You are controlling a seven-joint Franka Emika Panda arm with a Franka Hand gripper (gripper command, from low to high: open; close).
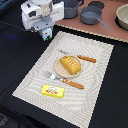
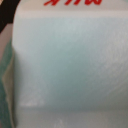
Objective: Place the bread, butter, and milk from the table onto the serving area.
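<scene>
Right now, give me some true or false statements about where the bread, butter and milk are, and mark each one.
1. The bread sits on the round plate. True.
2. The butter lies on the black table. False: it lies on the striped placemat.
3. The milk is at the claw, near the placemat's corner. True.
4. The milk stands beside the butter. False: they are at opposite ends of the placemat.
5. Grey pots sit on the pinkish board. True.

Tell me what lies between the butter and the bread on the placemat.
In the exterior view, the fork lies between the butter and the bread, beside the plate on the striped placemat.
</scene>
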